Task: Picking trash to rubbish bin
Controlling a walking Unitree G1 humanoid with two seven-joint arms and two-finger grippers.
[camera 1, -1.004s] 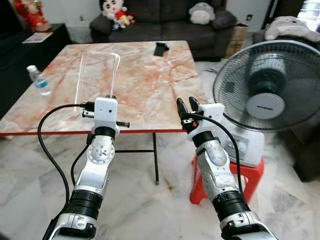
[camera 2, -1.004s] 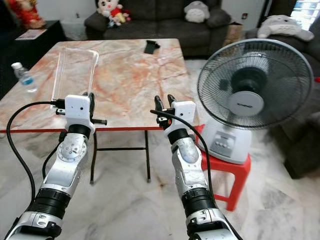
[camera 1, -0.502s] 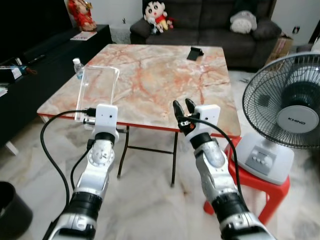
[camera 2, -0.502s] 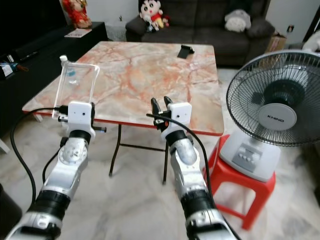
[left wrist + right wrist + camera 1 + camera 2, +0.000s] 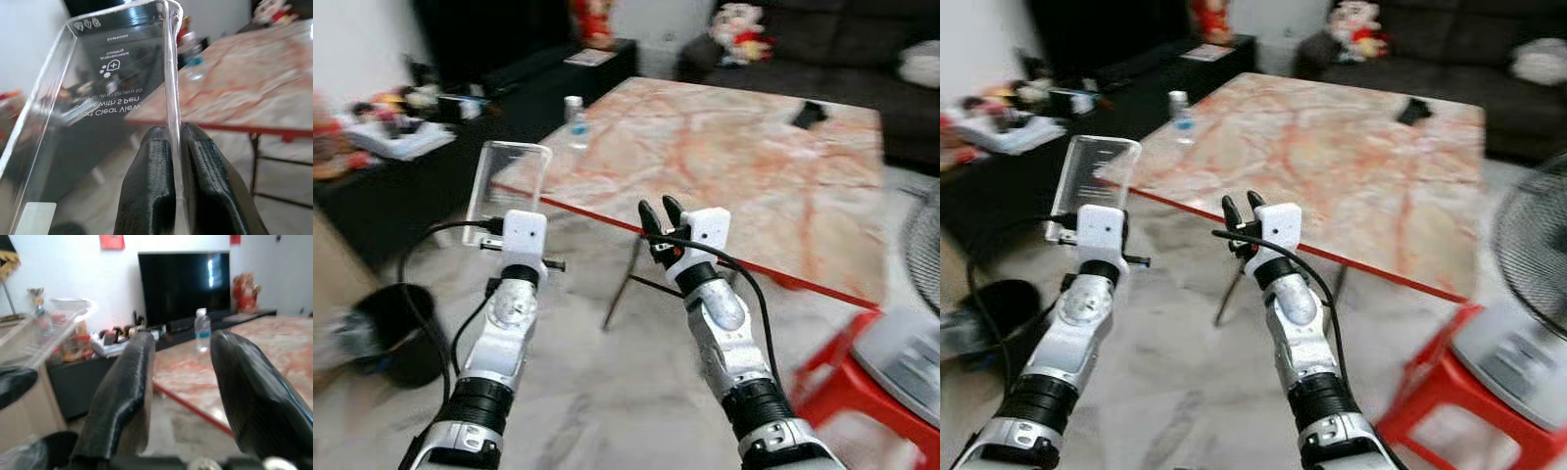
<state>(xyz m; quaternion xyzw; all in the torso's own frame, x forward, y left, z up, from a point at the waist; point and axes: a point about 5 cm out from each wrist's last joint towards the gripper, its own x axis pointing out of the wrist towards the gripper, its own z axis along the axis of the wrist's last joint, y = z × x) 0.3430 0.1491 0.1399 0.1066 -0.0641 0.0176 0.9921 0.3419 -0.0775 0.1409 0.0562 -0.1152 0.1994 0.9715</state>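
A clear plastic package (image 5: pixel 507 191) with printed lettering (image 5: pixel 105 88) stands upright in my left gripper (image 5: pixel 175 134), which is shut on its edge at chest height. My right gripper (image 5: pixel 658 211) is held up beside it, open with nothing between its fingers (image 5: pixel 127 382). A black rubbish bin (image 5: pixel 396 328) stands on the floor at the lower left, below and to the left of the left arm. Something pale and blurred lies against the bin's left side.
The marble-topped table (image 5: pixel 734 166) with a red edge is ahead to the right, carrying a water bottle (image 5: pixel 574 113) and a small black object (image 5: pixel 810 115). A red stool (image 5: pixel 832 362) with a fan base (image 5: pixel 901 352) is at the right. A dark low cabinet (image 5: pixel 509 88) lines the left.
The whole view has swung to the left and is blurred, so the camera turned. The bin has come into view and the fan has slid to the right edge. Both grippers have swung along with the view.
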